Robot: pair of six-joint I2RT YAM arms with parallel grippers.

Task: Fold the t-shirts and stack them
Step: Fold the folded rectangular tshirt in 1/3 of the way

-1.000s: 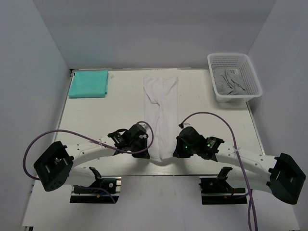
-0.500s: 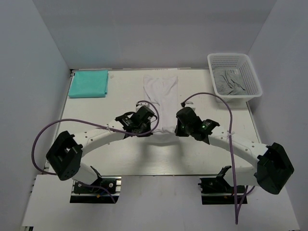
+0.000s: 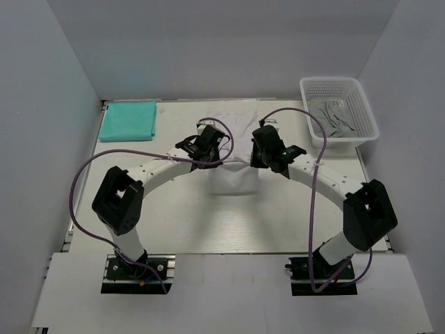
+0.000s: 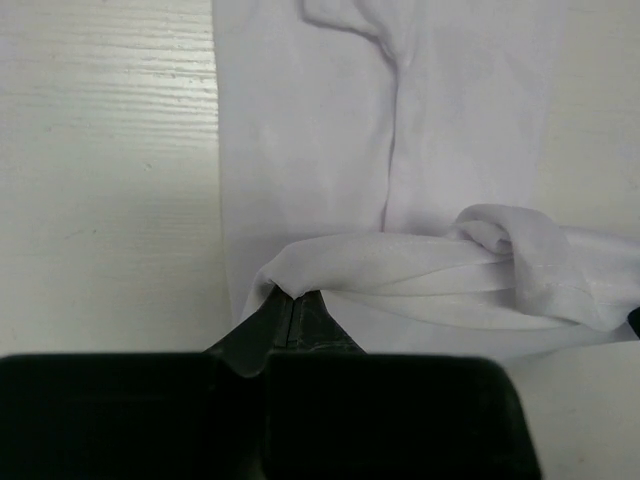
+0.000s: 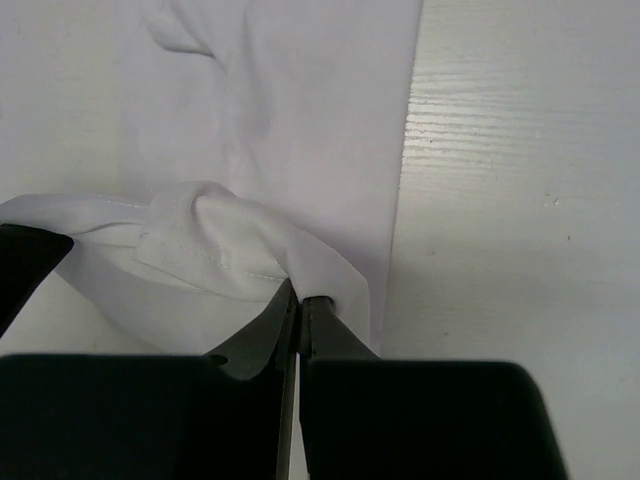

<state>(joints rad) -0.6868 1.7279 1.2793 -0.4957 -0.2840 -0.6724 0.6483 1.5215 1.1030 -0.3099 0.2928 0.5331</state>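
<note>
Far off to the left of my left gripper (image 4: 292, 300), the teal shirt (image 3: 127, 120) lies folded by the table's (image 3: 160, 216) far-left corner, with bare board between us. My left gripper is pinched tight on the left hem corner of the white shirt (image 3: 233, 181), lifted over the cloth that lies flat ahead of it. The hem sags across to my right gripper (image 5: 298, 298), jaws clamped fast on the right corner. Bare board runs rightward from there to the basket (image 3: 338, 87) near the table's far-right edge, with grey cloth (image 3: 330, 120) inside.
</note>
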